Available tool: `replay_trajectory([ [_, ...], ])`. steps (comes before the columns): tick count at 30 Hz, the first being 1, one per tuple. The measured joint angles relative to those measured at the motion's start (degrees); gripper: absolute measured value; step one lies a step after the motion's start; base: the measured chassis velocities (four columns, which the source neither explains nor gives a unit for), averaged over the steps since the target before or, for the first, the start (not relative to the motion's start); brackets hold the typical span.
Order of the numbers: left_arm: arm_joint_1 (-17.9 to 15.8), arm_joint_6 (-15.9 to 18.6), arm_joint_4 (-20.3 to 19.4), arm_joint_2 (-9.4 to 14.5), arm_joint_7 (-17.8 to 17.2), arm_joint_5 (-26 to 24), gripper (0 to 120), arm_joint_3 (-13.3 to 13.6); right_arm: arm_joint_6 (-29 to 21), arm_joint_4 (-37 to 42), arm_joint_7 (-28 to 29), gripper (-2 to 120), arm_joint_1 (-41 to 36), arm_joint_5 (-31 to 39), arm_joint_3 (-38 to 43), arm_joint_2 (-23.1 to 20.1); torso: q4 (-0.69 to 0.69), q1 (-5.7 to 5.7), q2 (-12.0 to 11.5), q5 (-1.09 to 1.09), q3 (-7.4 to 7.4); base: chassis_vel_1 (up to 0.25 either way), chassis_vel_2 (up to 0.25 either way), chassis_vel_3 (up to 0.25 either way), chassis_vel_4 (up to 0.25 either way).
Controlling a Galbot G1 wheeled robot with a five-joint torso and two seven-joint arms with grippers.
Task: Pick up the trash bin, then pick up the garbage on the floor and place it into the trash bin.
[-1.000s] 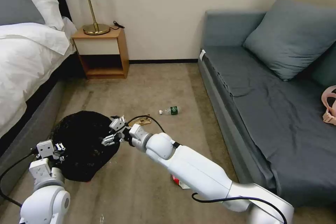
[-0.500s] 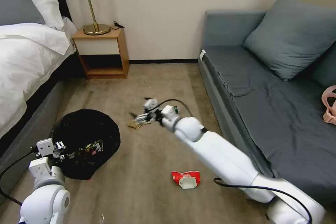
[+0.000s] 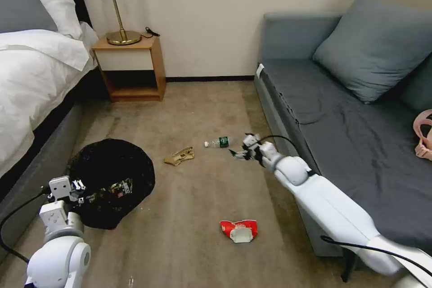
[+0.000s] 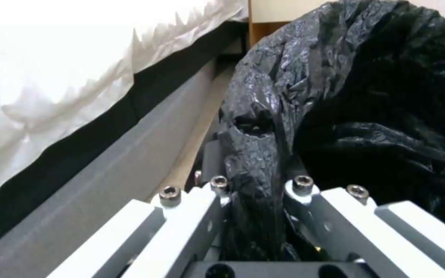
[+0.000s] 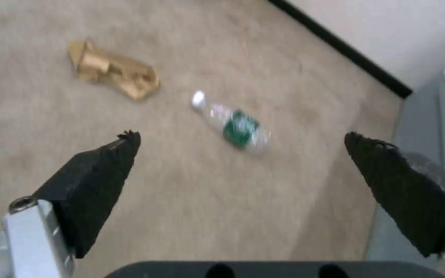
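The clear bottle point(image 3: 218, 142) lies on the floor just left of the right claw point(image 3: 239, 151), which is held wide and empty, farther away than the left claw point(image 4: 256, 185). That claw is clamped on the trash bin point(image 3: 110, 180) rim.

Bed point(image 3: 31, 76), nightstand point(image 3: 132, 69) w/ lamp point(image 3: 114, 4), sofa point(image 3: 360, 144), maybe pink strap point(image 3: 424, 137)

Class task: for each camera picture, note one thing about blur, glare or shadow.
Head view: even room light, carpet litter sharp. Left wrist view: sheen on the crinkled trash bin liner. Right wrist view: the bottle and tan paper are soft and smeared.
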Motion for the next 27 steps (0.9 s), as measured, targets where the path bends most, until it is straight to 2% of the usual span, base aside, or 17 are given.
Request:
replay_trajectory([
  [5,0.25,0.44,-2.03,0.04,0.57,-0.14,5,0.14,-0.26,1.21,-1.58,100,-6.35,-3.53,3.36,-1.35,-0.01,0.00,0.00,0.01,0.00,0.000,0.000,0.000,0.000],
  [15,-0.19,1.18,-1.31,0.25,0.23,-0.77,5,-0.20,1.52,1.61,-3.57,100,-17.93,-8.42,8.81,-0.32,0.00,0.00,0.00,0.00,0.00,0.000,0.000,0.000,0.000],
  [27,-0.09,0.88,-1.08,-0.14,-0.29,-1.15,5,-0.27,3.69,1.38,-5.31,100,-24.09,-11.83,11.00,2.56,0.00,0.00,0.00,-0.01,0.00,0.000,0.000,0.000,0.000],
])
